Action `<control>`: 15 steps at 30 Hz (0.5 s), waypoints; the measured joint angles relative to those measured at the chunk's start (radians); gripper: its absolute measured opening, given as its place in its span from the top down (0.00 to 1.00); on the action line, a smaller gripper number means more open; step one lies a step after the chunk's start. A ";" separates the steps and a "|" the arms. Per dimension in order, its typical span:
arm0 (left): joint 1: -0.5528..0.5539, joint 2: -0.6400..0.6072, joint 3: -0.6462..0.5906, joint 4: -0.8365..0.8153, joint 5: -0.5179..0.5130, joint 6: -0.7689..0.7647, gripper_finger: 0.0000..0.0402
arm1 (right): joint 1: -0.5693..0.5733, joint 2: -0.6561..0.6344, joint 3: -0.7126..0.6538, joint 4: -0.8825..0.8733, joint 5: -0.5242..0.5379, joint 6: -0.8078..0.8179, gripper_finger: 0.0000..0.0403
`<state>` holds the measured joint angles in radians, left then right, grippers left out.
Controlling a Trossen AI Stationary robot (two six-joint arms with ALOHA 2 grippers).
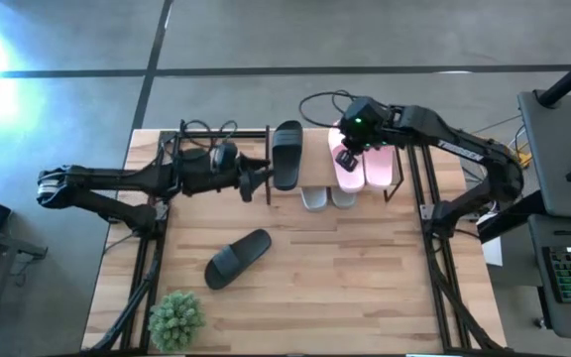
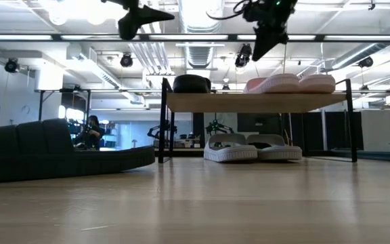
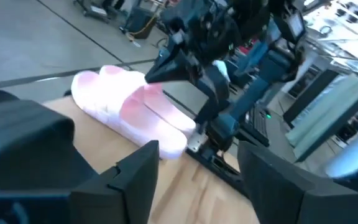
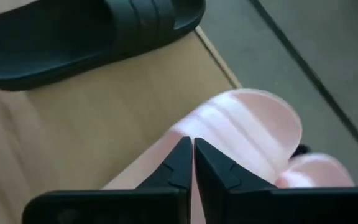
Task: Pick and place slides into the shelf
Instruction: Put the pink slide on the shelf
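Note:
The shelf (image 1: 317, 175) stands at the table's far edge. On its top plank lie one black slide (image 1: 287, 154) and the pink pair (image 1: 363, 165). The grey pair (image 2: 252, 147) sits on the lower tier. The second black slide (image 1: 238, 258) lies sole-down on the table, left of centre. My right gripper (image 4: 193, 163) is shut and hovers above the pink slides (image 4: 241, 134); the low view shows it (image 2: 259, 49) well clear of them (image 2: 276, 83). My left gripper (image 3: 197, 171) is open, raised in the air beside the shelf's left end (image 1: 261, 184), near the shelved black slide (image 3: 17, 146).
A small green potted plant (image 1: 176, 319) stands at the table's near left corner. Cables (image 1: 206, 129) trail behind the shelf's left side. Bare wood (image 1: 365, 288) stretches across the table's middle and right near part. Black frame rails (image 1: 434, 268) run along both table sides.

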<state>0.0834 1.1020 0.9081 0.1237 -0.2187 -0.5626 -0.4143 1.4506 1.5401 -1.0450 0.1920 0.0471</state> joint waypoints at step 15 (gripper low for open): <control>0.052 0.065 0.047 -0.015 0.083 0.002 0.59 | -0.087 0.306 0.187 -0.024 -0.022 -0.261 0.98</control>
<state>0.1356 1.1674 0.9554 0.1089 -0.1360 -0.5610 -0.5010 1.7562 1.7275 -1.0686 0.1699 -0.2138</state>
